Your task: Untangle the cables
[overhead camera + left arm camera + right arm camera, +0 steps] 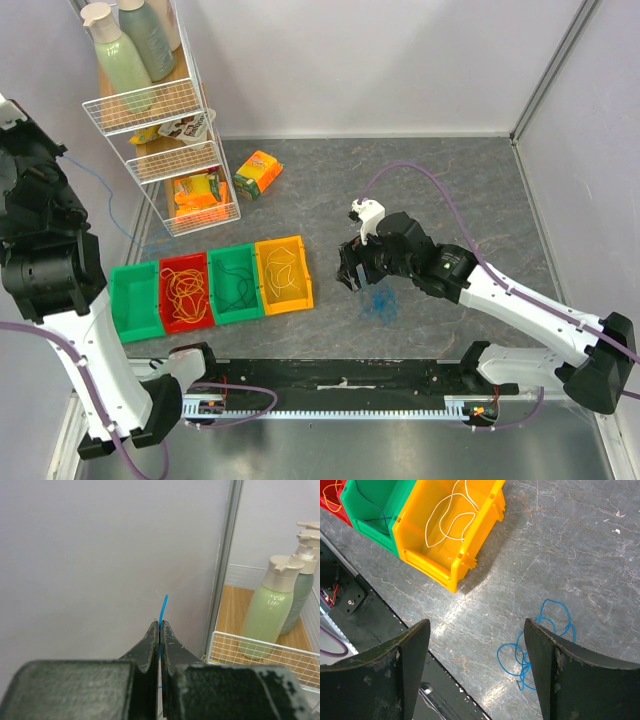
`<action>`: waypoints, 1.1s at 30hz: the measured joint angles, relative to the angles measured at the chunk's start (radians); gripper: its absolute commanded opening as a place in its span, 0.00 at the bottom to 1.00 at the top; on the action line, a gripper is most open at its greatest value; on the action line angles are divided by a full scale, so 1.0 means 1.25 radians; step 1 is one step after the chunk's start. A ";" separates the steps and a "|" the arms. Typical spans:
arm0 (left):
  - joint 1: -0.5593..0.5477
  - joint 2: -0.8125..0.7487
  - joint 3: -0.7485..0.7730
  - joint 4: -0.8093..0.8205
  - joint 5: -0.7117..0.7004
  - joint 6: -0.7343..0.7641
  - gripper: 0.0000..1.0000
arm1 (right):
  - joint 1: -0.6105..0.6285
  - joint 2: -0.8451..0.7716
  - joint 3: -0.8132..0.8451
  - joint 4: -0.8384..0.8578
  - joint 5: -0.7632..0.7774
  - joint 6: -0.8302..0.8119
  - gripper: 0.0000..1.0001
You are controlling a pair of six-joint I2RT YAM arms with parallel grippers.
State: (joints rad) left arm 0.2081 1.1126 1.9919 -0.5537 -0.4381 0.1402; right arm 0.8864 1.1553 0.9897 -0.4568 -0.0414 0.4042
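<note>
My tally: four bins (285,306), two arms (520,300), one rack (150,105).
I count two green bins, one red, one yellow; one blue cable tangle (379,304) on the bench (450,190); one blue strand (163,605) nipped in the left claw (160,625); at least two pump bottles (265,607).

The bench (580,555) looks like grey veined stone, faintly glossy. The yellow bin (432,562) at eleven o'clock is smooth, shiny plastic. The blue cables (524,667) are thin and sleek (plastic-coated, seemingly). The right pincer (476,630) has matt, scuffed black fingers (560,680).
</note>
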 measured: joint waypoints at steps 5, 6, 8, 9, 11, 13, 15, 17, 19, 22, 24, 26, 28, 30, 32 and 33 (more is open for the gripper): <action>0.000 -0.026 -0.001 -0.012 -0.002 0.013 0.02 | 0.000 0.000 0.000 0.001 -0.006 0.000 0.83; 0.000 -0.027 -0.001 -0.012 -0.002 0.015 0.02 | 0.000 0.000 0.000 0.001 -0.006 0.000 0.83; 0.000 -0.026 -0.001 -0.012 0.004 0.020 0.02 | 0.000 0.000 0.001 0.001 -0.007 0.000 0.83; 0.000 -0.024 -0.001 -0.014 0.013 0.023 0.01 | 0.000 0.001 0.002 0.001 -0.008 0.000 0.83; 0.000 -0.013 0.010 -0.023 0.042 0.029 0.02 | 0.000 0.001 0.006 0.000 -0.009 0.000 0.83; 0.000 0.011 0.050 -0.039 0.075 0.033 0.02 | 0.000 0.002 0.012 0.001 -0.010 0.000 0.83; 0.000 0.039 0.107 -0.045 0.101 0.034 0.01 | 0.000 0.003 0.018 0.000 -0.011 0.000 0.83; 0.000 0.068 0.161 -0.047 0.120 0.034 0.02 | 0.000 0.003 0.026 0.000 -0.011 0.000 0.83; 0.000 0.079 0.190 -0.046 0.134 0.034 0.02 | 0.000 0.003 0.030 0.001 -0.011 0.000 0.83; 0.000 0.061 0.183 -0.042 0.160 0.033 0.02 | 0.000 0.003 0.032 0.001 -0.011 0.000 0.83; 0.000 0.013 0.089 -0.006 0.166 0.033 0.02 | 0.000 0.003 0.032 0.001 -0.011 0.000 0.83; 0.000 -0.048 -0.023 0.012 0.164 0.032 0.02 | 0.000 0.003 0.032 0.001 -0.011 0.000 0.83; 0.000 -0.102 -0.143 0.027 0.161 0.031 0.02 | 0.000 0.003 0.032 0.001 -0.012 0.000 0.83; 0.000 -0.120 -0.232 0.024 0.155 0.029 0.02 | 0.000 0.003 0.031 0.001 -0.011 0.000 0.83; 0.000 -0.106 -0.267 0.003 0.145 0.027 0.02 | 0.000 0.003 0.031 0.001 -0.011 0.000 0.83; 0.000 -0.091 -0.266 -0.013 0.141 0.026 0.02 | 0.000 0.003 0.031 0.001 -0.011 0.000 0.83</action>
State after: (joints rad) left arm 0.2081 0.9989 1.6600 -0.5694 -0.2623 0.1726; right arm 0.8864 1.1595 1.0283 -0.4561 -0.0555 0.4046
